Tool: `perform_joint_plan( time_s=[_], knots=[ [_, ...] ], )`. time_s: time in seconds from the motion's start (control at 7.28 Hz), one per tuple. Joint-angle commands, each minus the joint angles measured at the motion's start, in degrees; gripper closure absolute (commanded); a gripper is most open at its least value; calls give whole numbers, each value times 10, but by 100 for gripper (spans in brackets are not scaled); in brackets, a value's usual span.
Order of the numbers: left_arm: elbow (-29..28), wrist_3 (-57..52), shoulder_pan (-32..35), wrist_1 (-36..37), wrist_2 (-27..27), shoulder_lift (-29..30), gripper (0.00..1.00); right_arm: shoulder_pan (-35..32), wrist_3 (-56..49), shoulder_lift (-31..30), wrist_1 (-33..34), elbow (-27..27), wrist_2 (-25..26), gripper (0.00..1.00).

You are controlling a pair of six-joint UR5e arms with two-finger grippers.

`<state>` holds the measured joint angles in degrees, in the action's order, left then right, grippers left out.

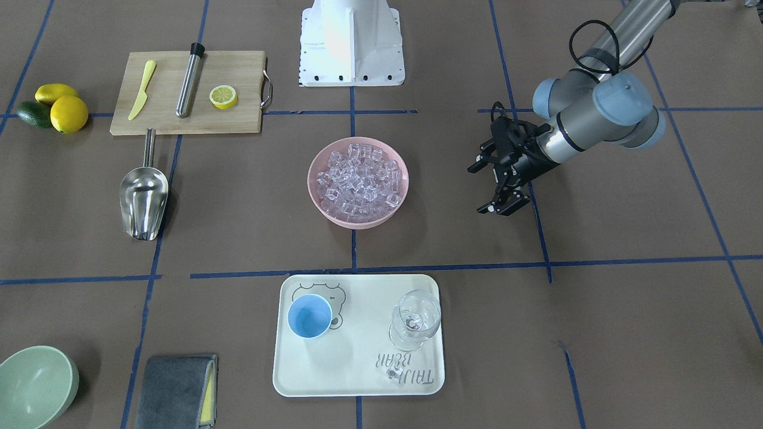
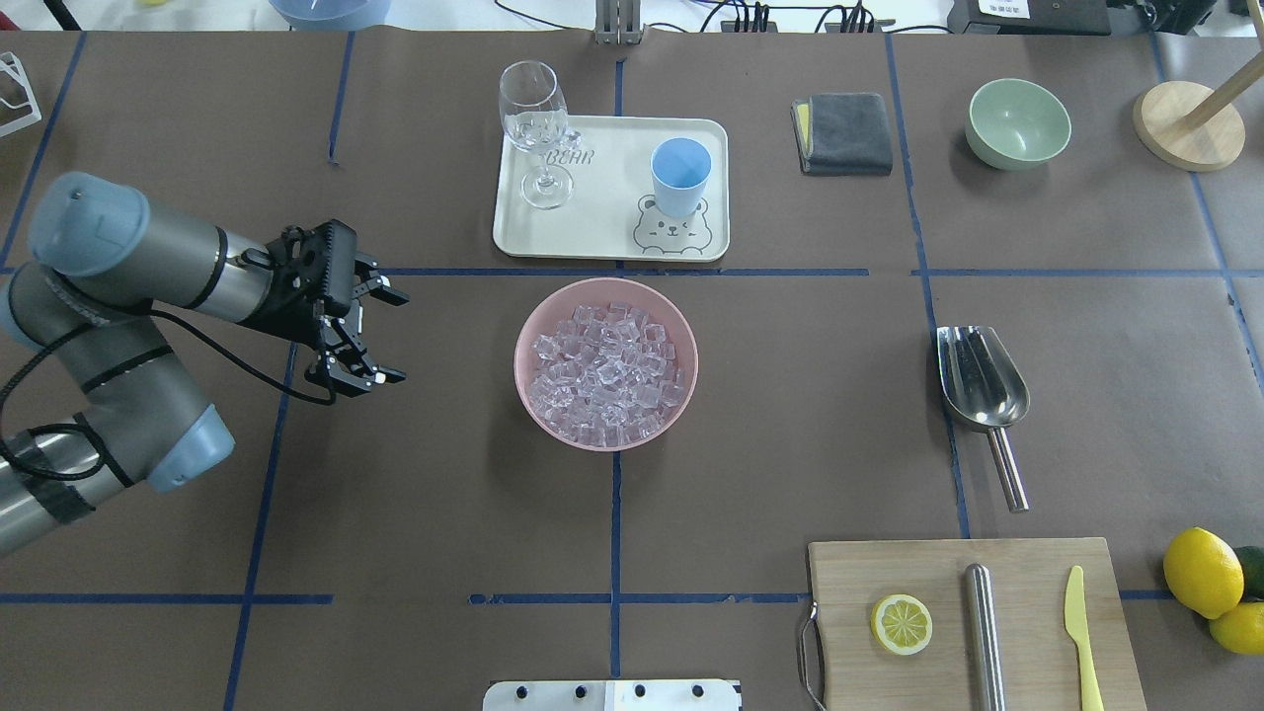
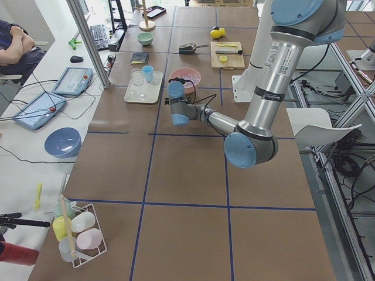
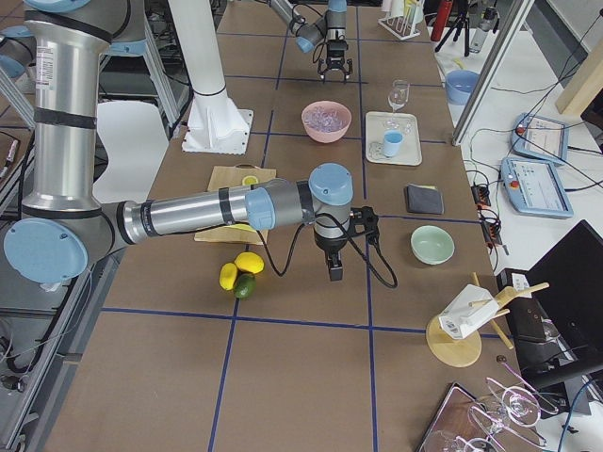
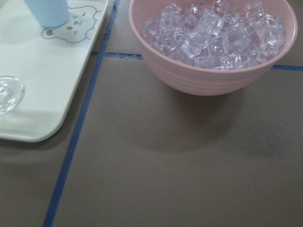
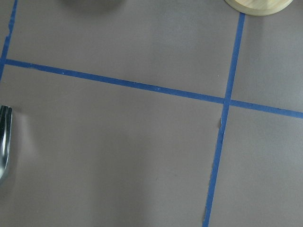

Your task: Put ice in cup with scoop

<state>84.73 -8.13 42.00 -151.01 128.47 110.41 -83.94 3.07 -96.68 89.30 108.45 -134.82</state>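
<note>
The ice (image 1: 357,179) is a heap of clear cubes in a pink bowl (image 2: 553,420) at the table's middle; it also shows in the left wrist view (image 5: 213,28). The light blue cup (image 1: 310,316) stands upright on a white tray (image 1: 357,381), also seen from overhead (image 2: 680,176). The steel scoop (image 1: 143,193) lies flat on the table, trough toward the tray side (image 2: 980,375); its edge shows in the right wrist view (image 6: 4,142). My left gripper (image 2: 395,336) is open and empty, beside the bowl and apart from it. My right gripper (image 4: 335,273) shows only in the exterior right view; it is open and empty.
A clear stemmed glass (image 1: 414,319) stands on the tray, with a loose cube (image 1: 391,373) near it. A cutting board (image 1: 238,122) holds a lemon slice, a yellow knife and a steel cylinder. Lemons (image 1: 68,113), a green bowl (image 1: 36,384) and a grey cloth (image 1: 176,390) lie around.
</note>
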Motion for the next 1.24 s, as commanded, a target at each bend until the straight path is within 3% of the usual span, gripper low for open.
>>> perform_joint_plan(
  time_s=[0.0,1.1],
  knots=[
    [-57,2,-38,-62,-28,38,1,0,0,0,0,0,0,0],
    [-91,64,-80,-83,-52,93,2,20,24,10,-1,11,-4,0]
  ],
)
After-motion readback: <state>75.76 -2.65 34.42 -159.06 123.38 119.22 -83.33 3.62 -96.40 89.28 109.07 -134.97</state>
